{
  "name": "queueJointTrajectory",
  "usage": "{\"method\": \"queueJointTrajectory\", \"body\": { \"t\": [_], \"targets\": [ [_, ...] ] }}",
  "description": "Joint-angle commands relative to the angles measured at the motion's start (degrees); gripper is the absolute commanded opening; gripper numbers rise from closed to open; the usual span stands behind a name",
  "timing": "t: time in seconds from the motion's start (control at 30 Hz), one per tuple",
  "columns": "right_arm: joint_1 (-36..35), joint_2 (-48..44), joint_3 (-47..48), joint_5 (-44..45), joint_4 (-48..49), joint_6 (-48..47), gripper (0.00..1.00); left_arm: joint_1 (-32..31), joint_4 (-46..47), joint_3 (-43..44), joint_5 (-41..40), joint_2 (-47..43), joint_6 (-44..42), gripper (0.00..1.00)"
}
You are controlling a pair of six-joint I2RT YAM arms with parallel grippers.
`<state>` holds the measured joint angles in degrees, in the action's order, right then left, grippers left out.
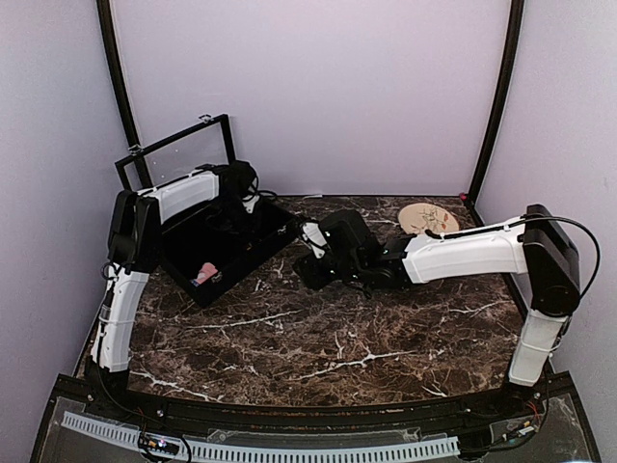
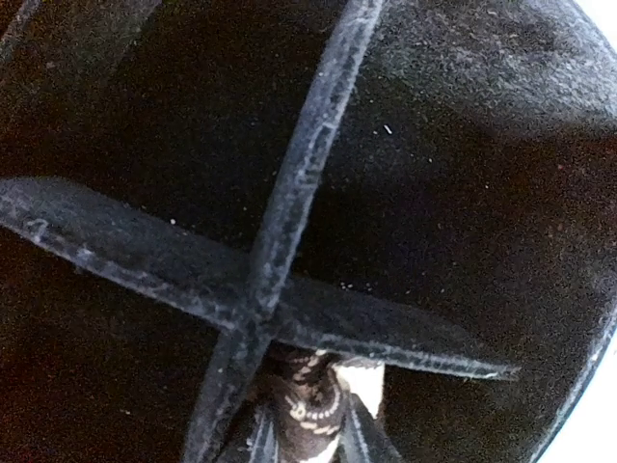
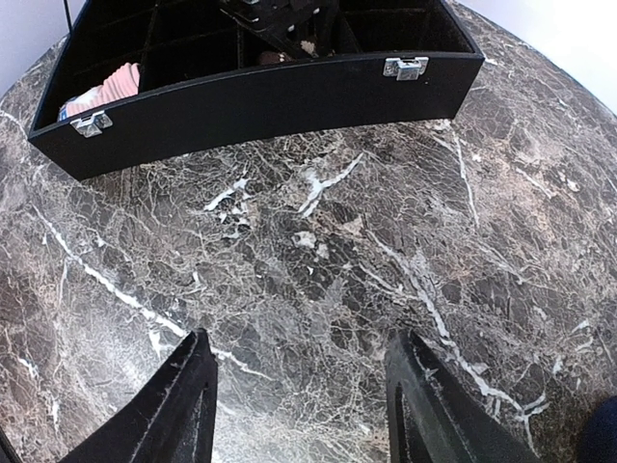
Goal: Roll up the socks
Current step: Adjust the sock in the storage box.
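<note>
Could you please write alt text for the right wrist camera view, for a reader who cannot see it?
The right gripper hangs open and empty above the brown white-veined marble table. Beyond it stands a black divided box with silver latches, with a pink sock in a compartment at the view's left.

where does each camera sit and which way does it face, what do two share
top external: above and behind the bases, looking down on the marble table; left arm, right arm, black box and plate show.
left wrist: on the left arm, inside the box at its dividers; left pincer holds the argyle sock.
right wrist: low over the table, facing the box front; open right pincer at bottom.
shared: top and right wrist both show the pink sock in the box.
</note>
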<state>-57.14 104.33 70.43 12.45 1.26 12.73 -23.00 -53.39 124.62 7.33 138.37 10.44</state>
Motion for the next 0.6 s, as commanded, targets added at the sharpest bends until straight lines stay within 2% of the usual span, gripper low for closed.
{"method": "queueJointTrajectory", "body": {
  "t": [0.0, 0.13, 0.23, 0.57],
  "targets": [
    [0.6, -1.3, 0.1, 0.0, 1.2, 0.4, 0.56, -0.6, -2.4, 1.2, 0.9, 0.7, 0.3, 0.33],
    [0.6, -1.0, 1.0, -0.2, 0.8, 0.5, 0.56, -0.7, -2.7, 1.2, 0.4, -0.8, 0.3, 0.49],
    [0.7, -1.0, 1.4, -0.1, 0.3, 0.5, 0.56, -0.8, -3.2, 1.1, -0.5, -2.1, 0.4, 0.57],
    [0.2, -2.1, 1.6, 1.4, -0.3, 0.7, 0.56, -1.3, -1.9, -1.4, -2.6, -10.4, 1.1, 0.59]
  ]
}}
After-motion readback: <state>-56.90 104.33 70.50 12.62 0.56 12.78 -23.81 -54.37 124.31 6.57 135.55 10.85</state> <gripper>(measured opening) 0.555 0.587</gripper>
